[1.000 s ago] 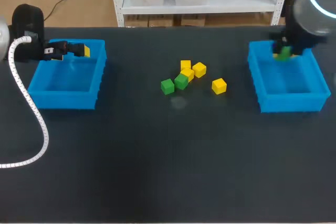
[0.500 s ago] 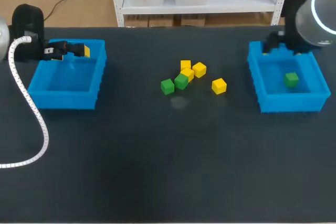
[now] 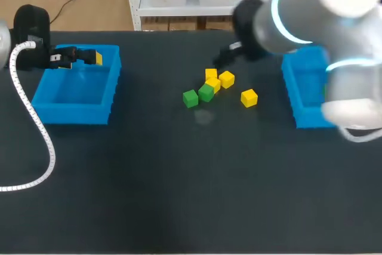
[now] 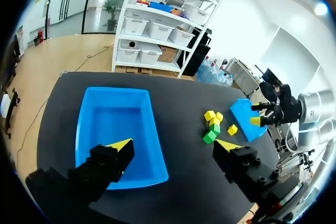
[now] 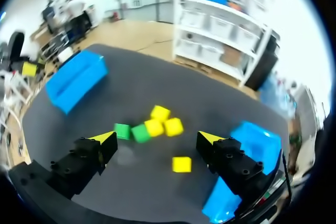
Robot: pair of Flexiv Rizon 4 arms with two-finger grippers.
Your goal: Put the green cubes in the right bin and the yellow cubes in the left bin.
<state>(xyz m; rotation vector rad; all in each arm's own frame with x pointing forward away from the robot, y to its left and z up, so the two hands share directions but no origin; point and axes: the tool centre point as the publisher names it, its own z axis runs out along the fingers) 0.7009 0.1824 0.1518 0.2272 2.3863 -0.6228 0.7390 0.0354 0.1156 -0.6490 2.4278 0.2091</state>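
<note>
Matte black bench (image 3: 179, 177), small yellow and green cubes (image 3: 213, 83) huddled mid-surface between left blue plastic bin (image 3: 74, 114) and right blue plastic bin (image 3: 293, 91); left hand (image 4: 174, 144) and right hand (image 5: 156, 136) both wide, empty.

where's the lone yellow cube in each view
Head view: lone yellow cube lies on the table between the cluster and the right bin.
Left wrist view: between the cluster and the right bin.
Right wrist view: ahead of the right gripper, nearer to it than the cluster.
Shared landmark: the cluster of green and yellow cubes.
</note>
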